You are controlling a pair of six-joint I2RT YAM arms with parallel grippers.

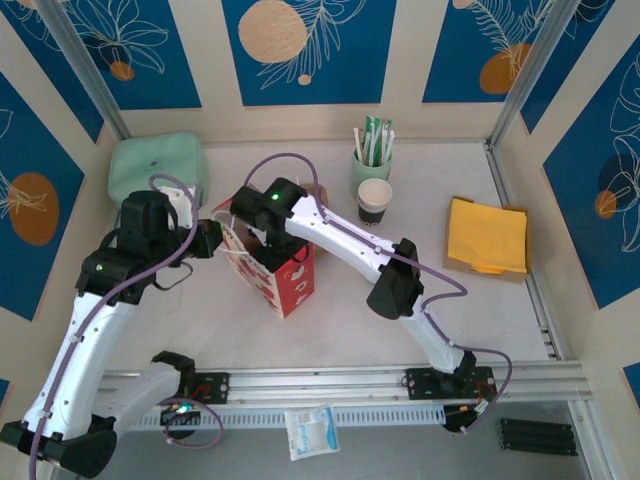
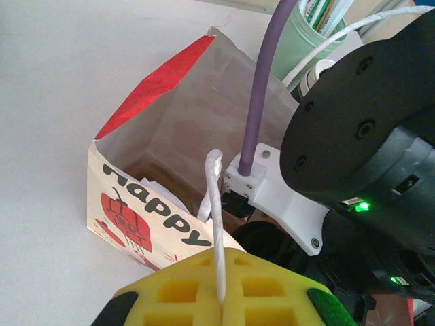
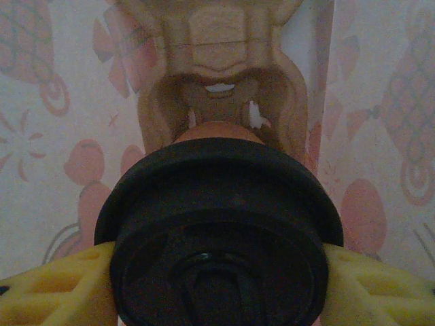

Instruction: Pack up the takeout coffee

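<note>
A red and white paper bag (image 1: 288, 277) printed "happy" (image 2: 139, 221) stands open at mid-table. My left gripper (image 1: 214, 240) (image 2: 222, 302) is shut on the bag's white twisted handle (image 2: 216, 197) and holds it up at the bag's left side. My right gripper (image 1: 262, 228) (image 3: 217, 285) reaches down into the bag's mouth. Its yellow fingers (image 3: 58, 288) are shut on either side of the takeout coffee, just under the black lid (image 3: 217, 217). Beyond the lid, a sliver of the tan cup (image 3: 217, 130) shows against a brown molded cup carrier inside the bag. The right arm's black wrist (image 2: 367, 115) covers much of the bag opening.
A mint-green cup of sticks (image 1: 370, 160) and a black-sided paper cup (image 1: 375, 200) stand at the back right. Yellow napkins (image 1: 487, 235) lie at the far right. A mint-green box (image 1: 155, 165) sits at the back left. A white packet (image 1: 310, 432) lies beyond the front rail.
</note>
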